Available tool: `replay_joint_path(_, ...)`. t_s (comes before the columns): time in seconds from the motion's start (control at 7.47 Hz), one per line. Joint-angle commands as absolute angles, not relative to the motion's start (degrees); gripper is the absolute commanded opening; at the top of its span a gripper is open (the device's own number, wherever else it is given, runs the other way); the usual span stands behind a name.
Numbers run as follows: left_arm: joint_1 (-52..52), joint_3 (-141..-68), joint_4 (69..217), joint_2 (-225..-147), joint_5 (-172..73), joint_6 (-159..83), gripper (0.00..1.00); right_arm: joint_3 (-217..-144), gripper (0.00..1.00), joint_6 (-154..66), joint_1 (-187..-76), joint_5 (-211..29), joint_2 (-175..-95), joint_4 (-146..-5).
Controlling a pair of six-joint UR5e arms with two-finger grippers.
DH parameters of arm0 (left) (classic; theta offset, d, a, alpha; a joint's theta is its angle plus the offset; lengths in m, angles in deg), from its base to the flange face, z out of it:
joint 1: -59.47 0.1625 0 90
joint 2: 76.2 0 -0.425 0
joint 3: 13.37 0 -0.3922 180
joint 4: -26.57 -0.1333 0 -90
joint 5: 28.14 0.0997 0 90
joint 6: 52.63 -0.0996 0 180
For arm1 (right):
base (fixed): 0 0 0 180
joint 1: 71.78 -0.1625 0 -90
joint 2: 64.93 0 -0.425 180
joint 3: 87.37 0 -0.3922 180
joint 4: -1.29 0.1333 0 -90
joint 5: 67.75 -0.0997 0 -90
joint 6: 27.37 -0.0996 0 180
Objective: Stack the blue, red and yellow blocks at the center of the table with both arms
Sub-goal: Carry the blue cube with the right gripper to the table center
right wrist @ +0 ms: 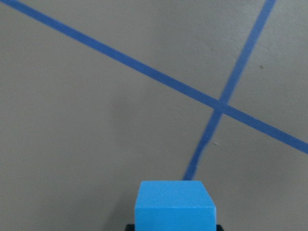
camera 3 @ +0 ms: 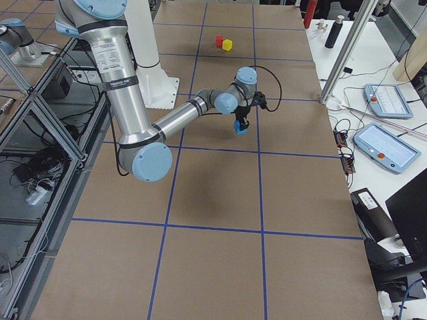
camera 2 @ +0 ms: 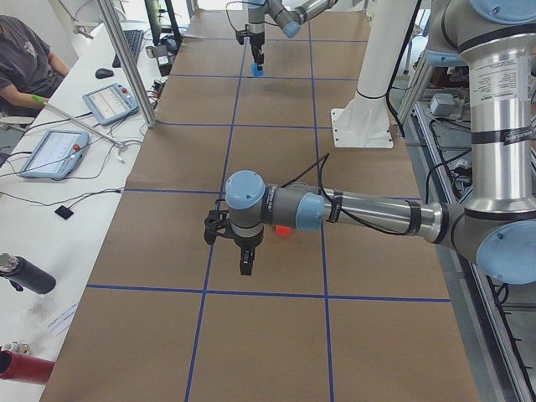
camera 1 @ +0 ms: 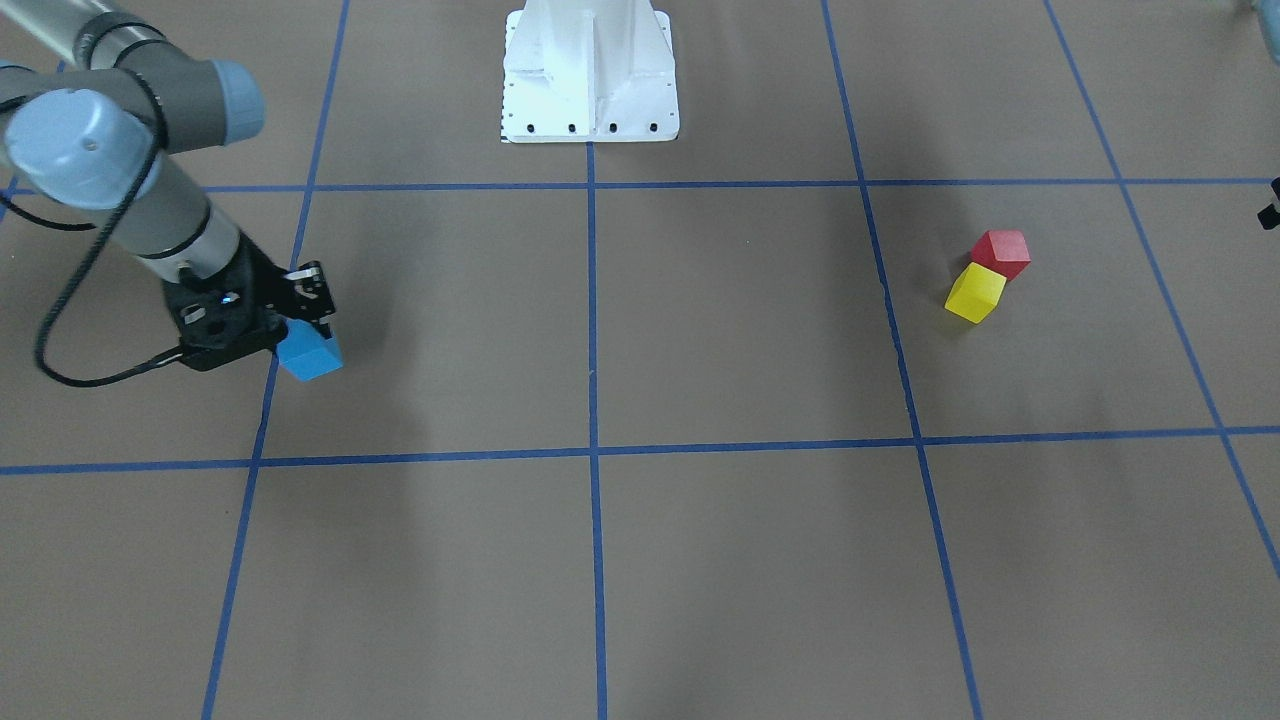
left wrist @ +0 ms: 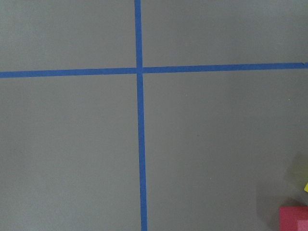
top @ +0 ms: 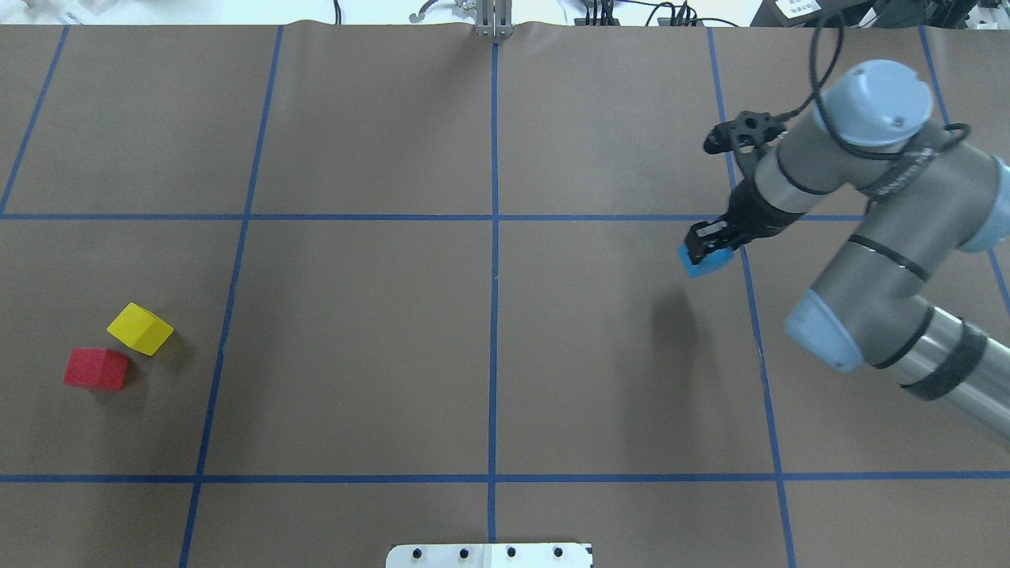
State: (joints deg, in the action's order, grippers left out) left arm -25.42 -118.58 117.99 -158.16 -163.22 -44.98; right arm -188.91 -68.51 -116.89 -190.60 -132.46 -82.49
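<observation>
My right gripper [top: 708,246] is shut on the blue block [top: 705,263] and holds it above the table, on the right side in the overhead view. The block also shows in the front view [camera 1: 311,356] and at the bottom of the right wrist view [right wrist: 174,204]. The yellow block [top: 140,328] and red block [top: 95,368] sit touching on the table at the far left. My left gripper [camera 2: 244,261] hangs over the table near the red block [camera 2: 285,230]; I cannot tell whether it is open. The left wrist view shows a red block corner [left wrist: 294,219].
The white robot pedestal [camera 1: 590,80] stands at the table's robot-side middle. Blue tape lines [top: 494,237] divide the brown table into squares. A side bench with tablets [camera 2: 52,152] and a seated person [camera 2: 25,59] runs along the operators' edge.
</observation>
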Motion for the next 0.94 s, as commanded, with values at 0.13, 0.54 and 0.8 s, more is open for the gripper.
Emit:
replay_joint_path(0.13, -25.3, -117.7, 119.5, -158.4, -163.1, -45.2, 1.0, -177.2, 0.0, -94.6, -105.1, -181.0, -111.7, -85.5)
replay_joint_path(0.54, -25.3, -118.0, 119.7, -158.5, -163.2, -45.2, 1.0, -170.9, 0.0, -101.0, -102.6, -180.4, -106.9, -85.2)
replay_joint_path(0.8, -25.3, -118.1, 119.7, -158.4, -163.2, -45.2, 1.0, -168.5, 0.0, -101.9, -102.4, -179.6, -105.4, -85.0)
